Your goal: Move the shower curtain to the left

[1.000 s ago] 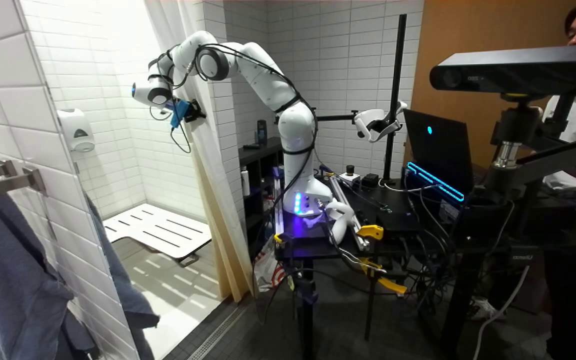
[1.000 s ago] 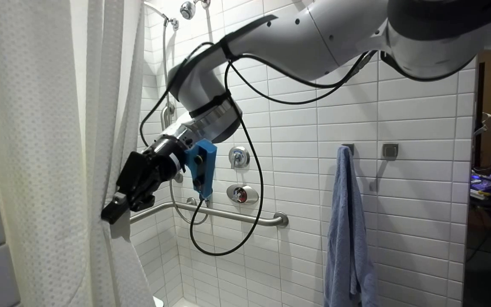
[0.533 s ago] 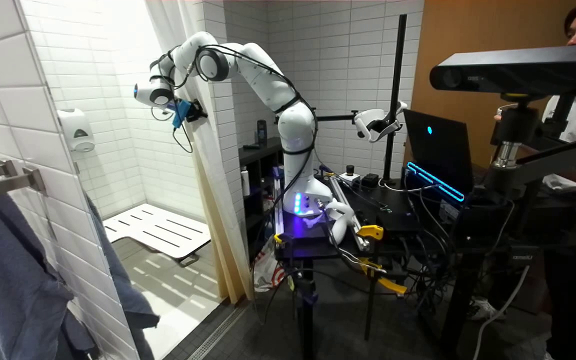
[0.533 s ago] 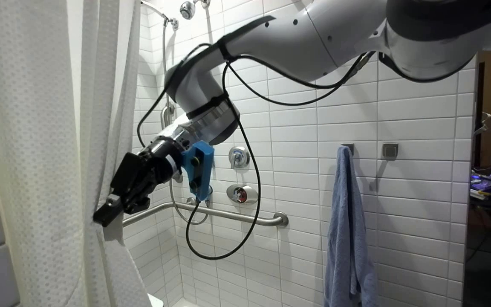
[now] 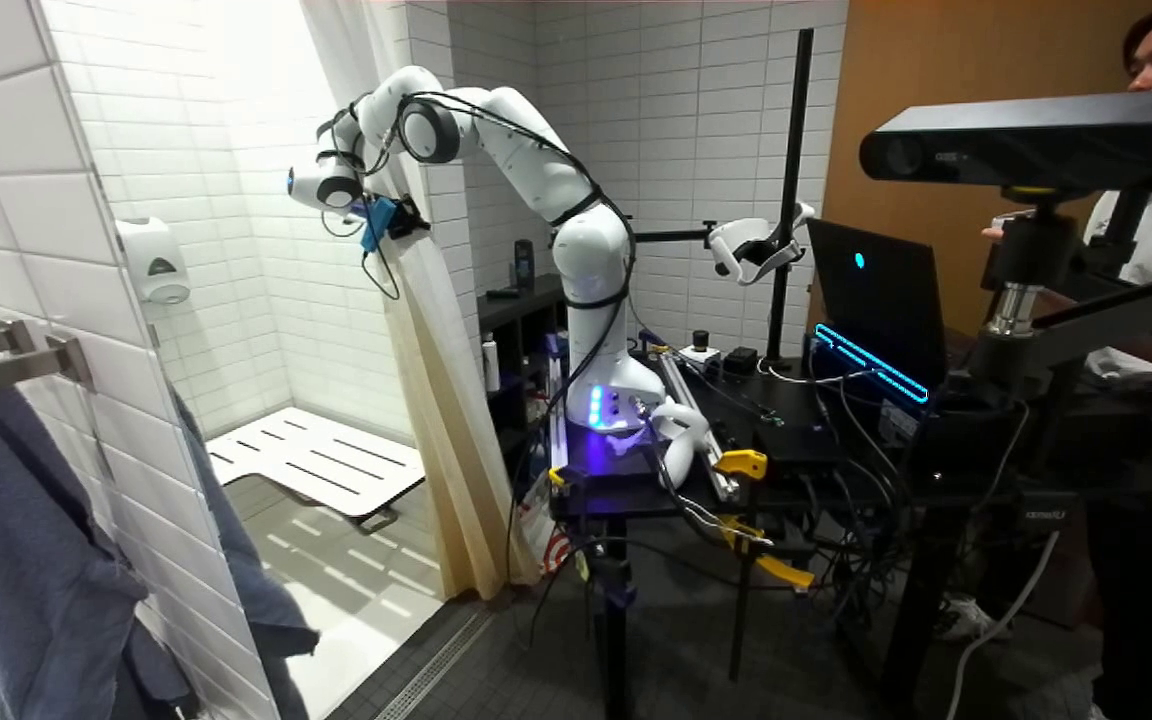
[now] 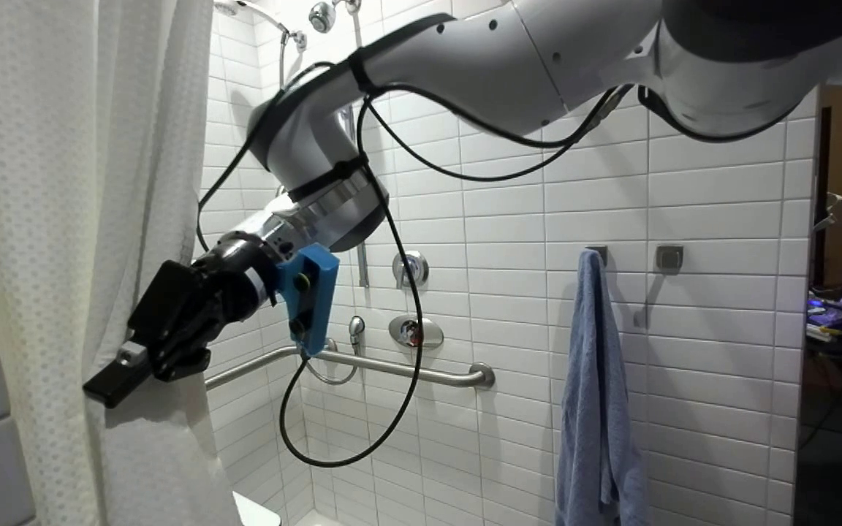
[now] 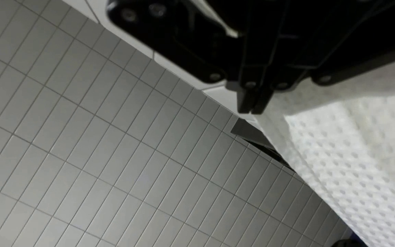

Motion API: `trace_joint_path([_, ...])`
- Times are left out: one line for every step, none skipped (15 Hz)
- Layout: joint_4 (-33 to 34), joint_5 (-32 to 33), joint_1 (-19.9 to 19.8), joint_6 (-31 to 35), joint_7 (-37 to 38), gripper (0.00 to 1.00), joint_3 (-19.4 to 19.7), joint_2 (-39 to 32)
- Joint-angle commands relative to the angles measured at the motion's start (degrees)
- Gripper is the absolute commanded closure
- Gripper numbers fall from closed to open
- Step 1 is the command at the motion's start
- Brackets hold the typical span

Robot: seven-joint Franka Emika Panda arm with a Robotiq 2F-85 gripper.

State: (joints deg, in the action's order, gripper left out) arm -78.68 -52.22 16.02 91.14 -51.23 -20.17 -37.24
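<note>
Curtain point(image 7: 351, 161) looks pinched in our narrow pincer point(image 7: 252, 107); let's pull L, slow & lvl, w/o yanking what hangs below it.

White glare on shower wall point(image 5: 256, 90)

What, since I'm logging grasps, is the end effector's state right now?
End effector: closed, holding the shower curtain near its edge.

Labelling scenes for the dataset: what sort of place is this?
Likely a shower room, perhaps an accessible one: shower curtain, shower head, and wall-mounted grab bar.
</note>
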Motion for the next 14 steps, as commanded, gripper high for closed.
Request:
trace_joint_path([1.5,1.3,1.0,0.6,-0.2,0.68,1.0,-0.3])
trace_joint_path([1.3,1.9,0.9,0.7,-0.1,0.63,1.4,0.0])
trace_joint_path([1.1,2.9,0.7,0.9,-0.2,0.55,1.9,0.4])
trace_joint_path([1.2,4.1,0.4,0.8,0.0,0.49,2.5,0.6])
trace_joint_path([1.3,5.7,0.2,0.8,0.1,0.41,3.1,0.9])
trace_joint_path([1.5,7.5,0.0,0.8,0.2,0.34,3.7,1.1])
trace_joint_path([1.8,9.5,-0.4,0.9,0.5,0.27,4.3,1.3])
trace_joint_path([2.2,11.8,-0.7,1.0,0.9,0.2,4.9,1.6])
trace_joint_path([2.6,14.0,-1.1,1.1,1.2,0.14,5.4,1.8])
trace_joint_path([3.1,16.6,-1.5,1.5,1.5,0.05,6.0,2.1])
trace_joint_path([3.6,19.0,-1.9,1.9,1.9,0.01,6.5,2.3])
trace_joint_path([4.1,21.4,-2.3,2.5,2.6,0.0,6.8,2.6])
trace_joint_path([4.6,24.1,-2.6,3.0,3.4,0.0,7.1,2.9])
trace_joint_path([5.5,27.0,-3.0,2.7,4.5,0.0,7.4,3.1])
